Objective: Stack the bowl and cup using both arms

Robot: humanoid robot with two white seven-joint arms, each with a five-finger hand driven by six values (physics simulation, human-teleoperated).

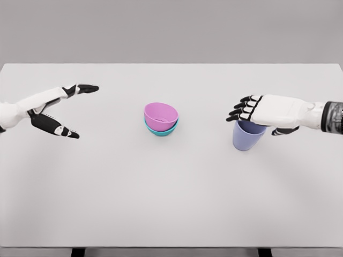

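1. A pink bowl (161,114) sits nested in a teal bowl (160,129) near the middle of the white bench (171,203).
2. The right hand (256,110) is over the rim of the lavender cup (247,135), right of the bowls; whether it grips cannot be told.
3. The left hand (58,110) hovers well left of the bowls, fingers spread, holding nothing.
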